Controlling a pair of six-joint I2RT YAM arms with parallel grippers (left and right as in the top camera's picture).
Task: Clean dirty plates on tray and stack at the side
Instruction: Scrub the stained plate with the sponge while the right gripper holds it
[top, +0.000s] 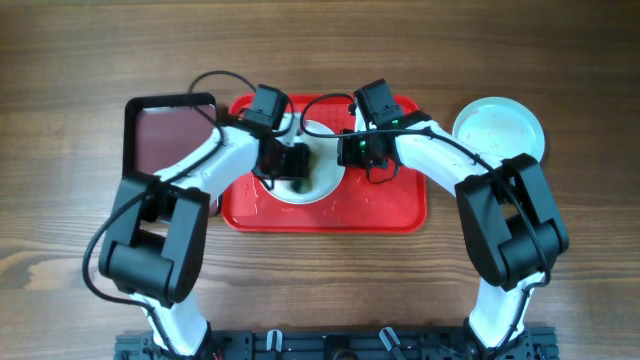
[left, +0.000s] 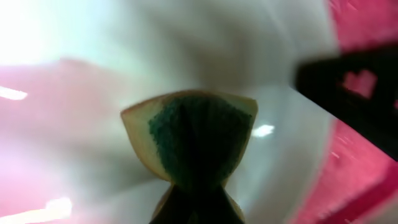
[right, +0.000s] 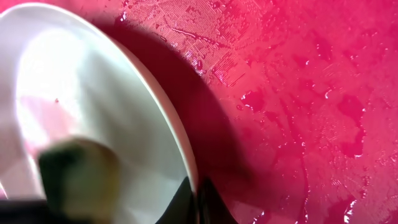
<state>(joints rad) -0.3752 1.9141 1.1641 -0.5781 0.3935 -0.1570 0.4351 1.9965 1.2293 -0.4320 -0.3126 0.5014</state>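
Observation:
A white plate lies on the bright red tray. My left gripper is shut on a yellow sponge with a green face and presses it onto the plate. My right gripper is shut on the plate's right rim, which shows between its fingers in the right wrist view. The plate rests flat on the wet tray. A pale blue plate sits on the table to the right of the tray. No other plate shows.
A smaller black-rimmed maroon tray lies left of the red tray, under my left arm. The red tray's surface has water drops and streaks. The wooden table lies all around.

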